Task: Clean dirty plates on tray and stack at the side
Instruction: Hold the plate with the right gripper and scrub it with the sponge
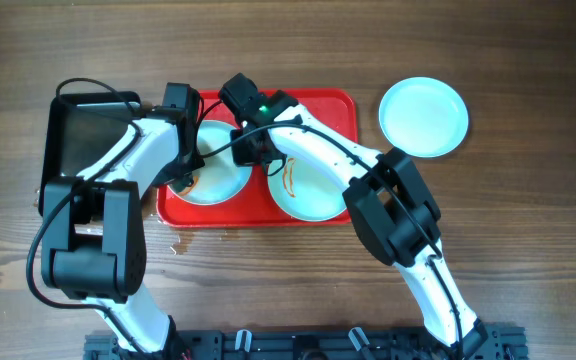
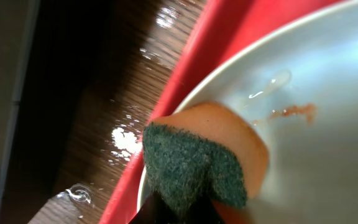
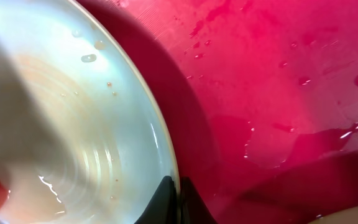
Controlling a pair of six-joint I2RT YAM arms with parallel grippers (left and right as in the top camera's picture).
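A sponge (image 2: pixel 191 165) is clamped by the left gripper (image 2: pixel 179 210) on the tray's (image 1: pixel 340 108) nine-o'clock plate (image 1: pixel 220 188), its rim pinched by the right gripper (image 3: pixel 176 200)

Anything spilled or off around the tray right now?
Water is off the tray: a small puddle and droplets sit on the wooden table by its front left corner. The tray floor is wet too. Nothing looks tipped or broken.

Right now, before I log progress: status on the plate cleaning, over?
Left gripper shut on sponge, pressed on left plate. Right gripper shut on that plate's rim. Second plate on tray smeared; third plate on table, right. Nothing blocking.
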